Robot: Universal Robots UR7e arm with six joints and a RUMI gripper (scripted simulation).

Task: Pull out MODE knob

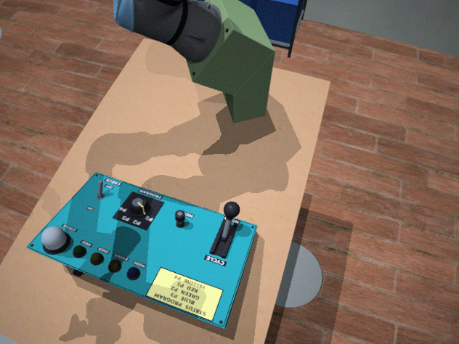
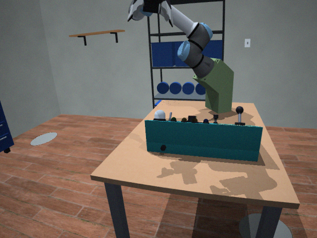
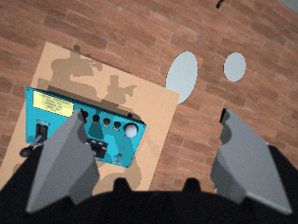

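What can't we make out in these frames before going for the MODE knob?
- MODE knob: its label is too small and blurred in the top view.
- Gripper: cut off by the exterior view's upper edge; open and holding nothing.
- Console: the wrist view's near finger covers its middle.
- Black knob on the console's side: no label visible.

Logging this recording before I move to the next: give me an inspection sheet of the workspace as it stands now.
Surface: wooden table, arm shadows across it.
Job's things: teal console near the front edge; MODE knob upright between the PROGRAM dial and the CYCLE lever, untouched.
Clutter: nothing seen on the table besides the console.
Claw: claw open, holding nothing, high above the console.
Cables: nothing seen.
Surroundings: plank floor, shelf rack with blue items, wall shelf, blue cabinet, grey floor discs.
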